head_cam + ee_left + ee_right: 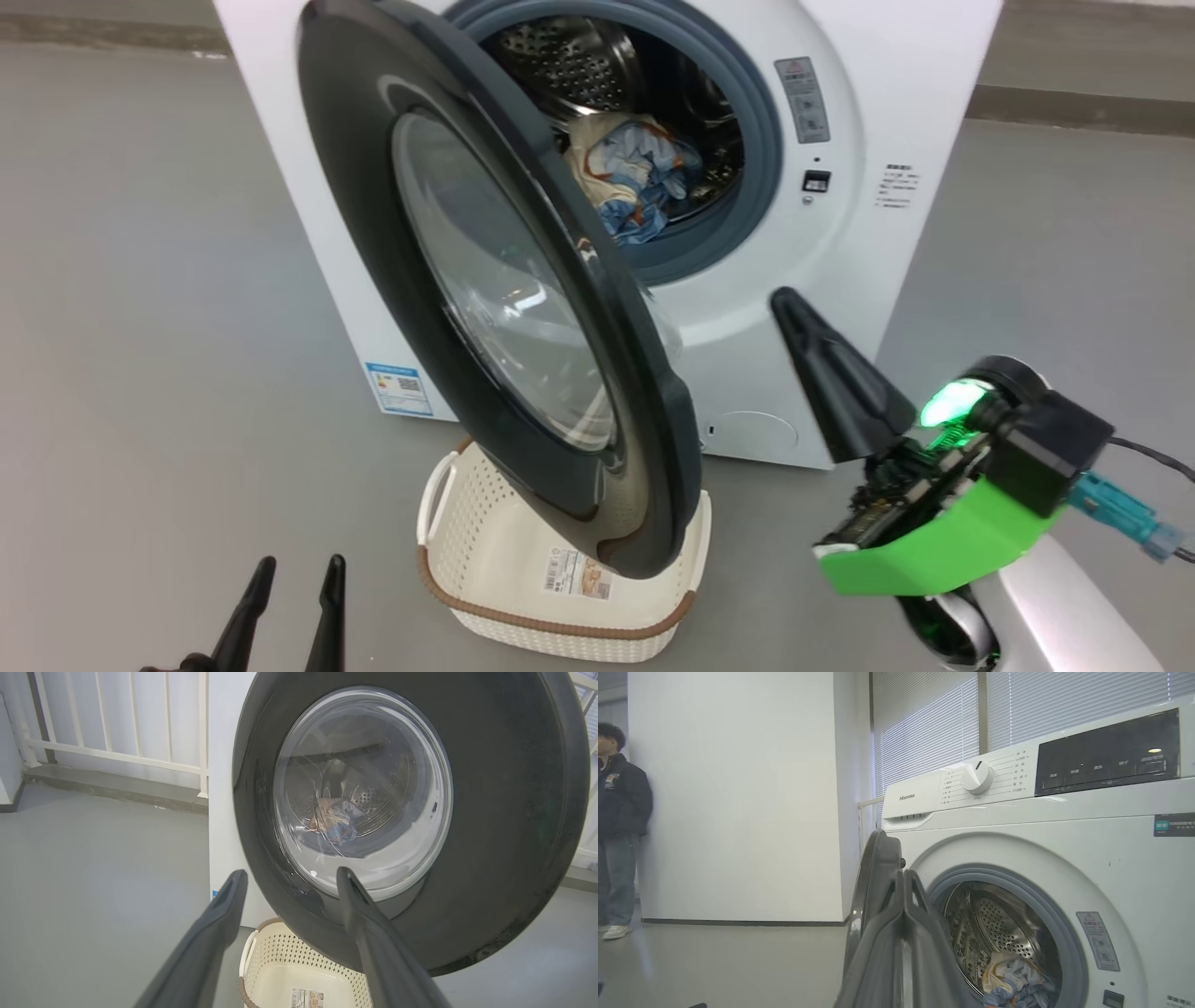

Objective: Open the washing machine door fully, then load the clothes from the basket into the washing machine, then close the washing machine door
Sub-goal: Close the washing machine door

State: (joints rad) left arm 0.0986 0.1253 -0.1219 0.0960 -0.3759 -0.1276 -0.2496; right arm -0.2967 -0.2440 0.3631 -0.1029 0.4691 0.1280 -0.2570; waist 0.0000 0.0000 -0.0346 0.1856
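door: washing machine door [504,289] swung partway out from washing machine [840,280] | drum: clothes [630,177] bundled inside | floor: basket [560,627] beneath door's lower edge | left gripper [301,562]: lower left, fingers spread | right gripper [789,301]: fingers pressed together, pointing toward machine front

"Hisense" is printed on the control panel [920,807] of the washing machine [1111,868]; other labels are unreadable.

Right gripper [789,303]: long black tapered plastic jaws, bright green plastic shroud [934,555], exposed circuit board [882,509], glowing green light [952,403], black boxy housing [1055,448], teal connector [1120,518] with dark cable [1153,455], glossy white forearm [1064,607]. Left gripper [301,562]: two slim matte dark jaws.
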